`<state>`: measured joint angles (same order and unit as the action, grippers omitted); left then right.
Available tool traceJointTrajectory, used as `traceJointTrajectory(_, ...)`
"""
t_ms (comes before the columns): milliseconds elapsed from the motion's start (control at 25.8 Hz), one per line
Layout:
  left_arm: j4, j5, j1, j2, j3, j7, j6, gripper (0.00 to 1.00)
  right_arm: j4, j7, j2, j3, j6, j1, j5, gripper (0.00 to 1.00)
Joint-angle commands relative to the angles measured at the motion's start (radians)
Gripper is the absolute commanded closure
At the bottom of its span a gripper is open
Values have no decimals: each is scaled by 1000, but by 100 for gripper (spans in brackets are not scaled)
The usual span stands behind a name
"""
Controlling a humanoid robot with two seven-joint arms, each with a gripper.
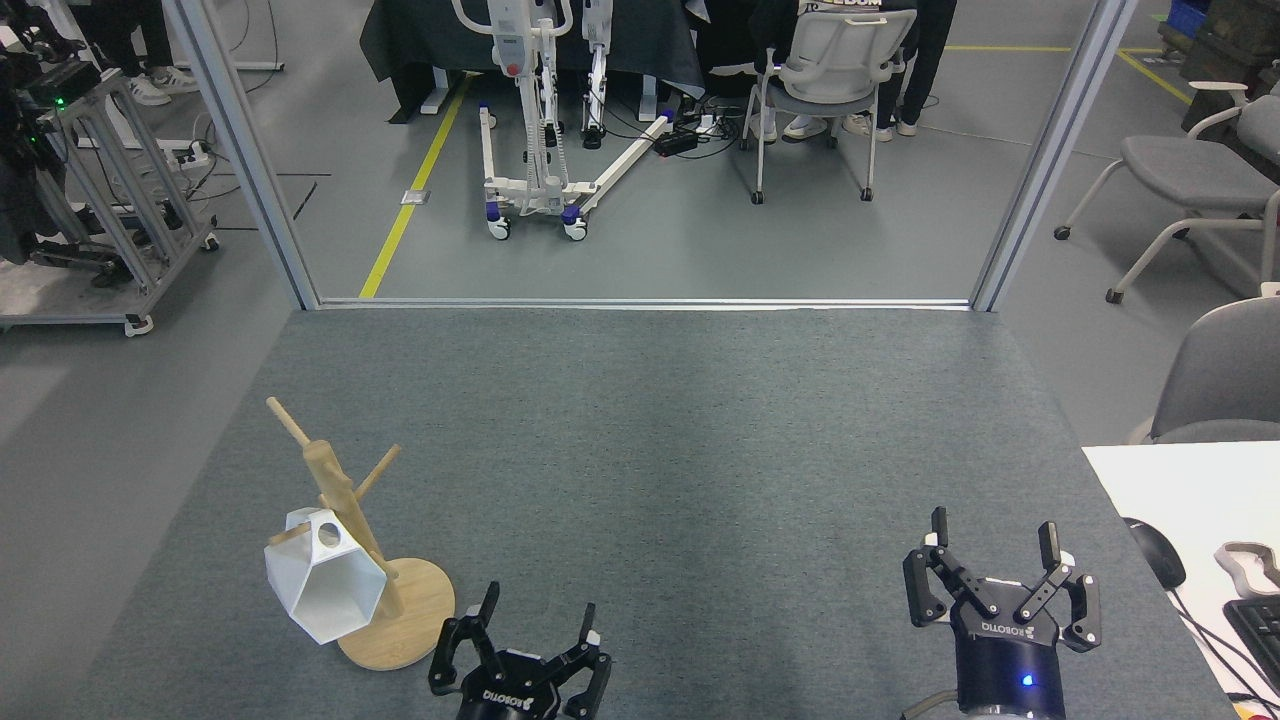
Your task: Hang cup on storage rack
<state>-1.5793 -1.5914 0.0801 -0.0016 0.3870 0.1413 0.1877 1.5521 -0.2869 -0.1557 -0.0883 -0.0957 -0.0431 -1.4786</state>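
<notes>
The cup (322,585) hangs by its handle hole on a low peg of the rack (352,530), at the counter's (650,450) near left. Both pincers — left (535,625) just right of the rack's base, right (990,550) well apart — gape wide, holding nothing.

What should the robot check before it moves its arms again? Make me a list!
1. White faceted cup hangs on a peg of the light-wood mug tree: ok.
2. Mug tree stands upright on its round base: ok.
3. Left tool open and apart from the cup: ok.
4. Right tool open and holding nothing: ok.
5. Peg fully through the cup's handle hole: cannot tell.
6. Grey carpeted table free of obstacles between the tools: ok.
</notes>
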Motion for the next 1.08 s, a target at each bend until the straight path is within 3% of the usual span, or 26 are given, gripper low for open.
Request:
traceJointTrajectory(0,-73,19,-31,-17,4,-3,-86,0,-3,-5,-10,1,10,-1,47,1)
traceJointTrajectory(155,-130,34,-39,-29,3,-6,-114,0,-9,-5,-28,1,10,-1,95,1)
traceJointTrajectory(426,-133,87,-65,-24,-5,-123,-100,0,-14,-5,-33,-5,10,-1,98,1)
traceJointTrajectory(580,-130,116,-94,-23,-13,-134,-88,0,-20,-5,-39,-5,8,0,100,1)
traceJointTrajectory(774,-123,142,-95,-12,-13,-140,1,0,-20,2,-42,-8,8,6,100,1)
traceJointTrajectory(1045,-126,143,-94,3,-13,-141,1,0,-20,3,-38,-4,8,11,101,1)
